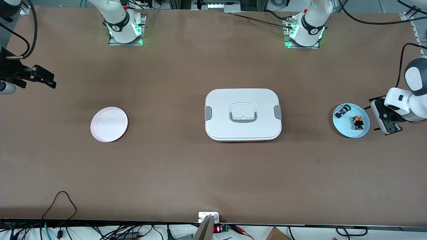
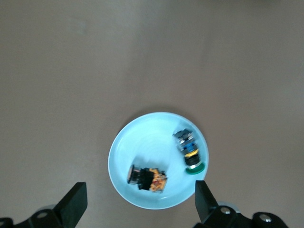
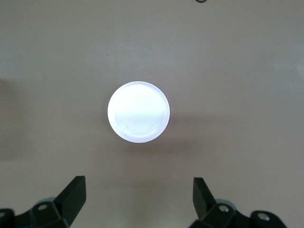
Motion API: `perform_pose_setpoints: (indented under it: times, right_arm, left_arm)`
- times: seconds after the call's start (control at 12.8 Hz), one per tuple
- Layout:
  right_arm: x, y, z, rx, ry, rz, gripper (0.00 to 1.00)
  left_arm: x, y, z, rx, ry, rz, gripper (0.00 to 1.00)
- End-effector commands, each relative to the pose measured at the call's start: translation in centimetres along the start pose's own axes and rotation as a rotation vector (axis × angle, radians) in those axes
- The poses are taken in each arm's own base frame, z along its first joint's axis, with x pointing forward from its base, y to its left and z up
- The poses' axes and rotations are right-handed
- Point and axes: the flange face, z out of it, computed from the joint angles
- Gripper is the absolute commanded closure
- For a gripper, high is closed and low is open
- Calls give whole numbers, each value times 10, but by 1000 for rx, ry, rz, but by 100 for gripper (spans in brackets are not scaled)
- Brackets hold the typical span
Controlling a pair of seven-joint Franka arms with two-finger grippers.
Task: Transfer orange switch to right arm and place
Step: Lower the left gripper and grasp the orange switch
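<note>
Front view shows the brown worktop (image 1: pixel 186 173) with a pink plate (image 1: pixel 109 124) toward the right arm's end and a white lidded box (image 1: pixel 243 114) at the middle. At the left arm's end sits a blue plate (image 1: pixel 347 131) holding the orange switch (image 1: pixel 358 122), with a green-capped switch (image 1: pixel 342 111) farther from the camera. Left hand (image 1: pixel 387 119) hovers just beside that plate, fingers apart, empty. Right hand (image 1: pixel 41 77) waits at the right arm's end of the worktop, fingers apart.
</note>
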Motion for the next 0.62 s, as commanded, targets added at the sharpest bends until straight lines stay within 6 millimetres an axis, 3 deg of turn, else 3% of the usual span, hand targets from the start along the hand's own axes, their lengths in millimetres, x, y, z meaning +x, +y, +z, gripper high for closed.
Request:
perform_pose_setpoints:
  times: [0.0, 0.23, 0.55]
  right_arm:
    - [1, -1, -5, -1, -4, -5, 0]
    - [2, -1, -4, -2, -5, -6, 0]
    - [1, -4, -5, -2, -4, -11, 0]
  left_arm:
    - [-25, -8, 38, 1, -2, 89, 0]
    - [-54, -14, 83, -19, 14, 181, 0]
    - [-69, -20, 119, -9, 23, 206, 0]
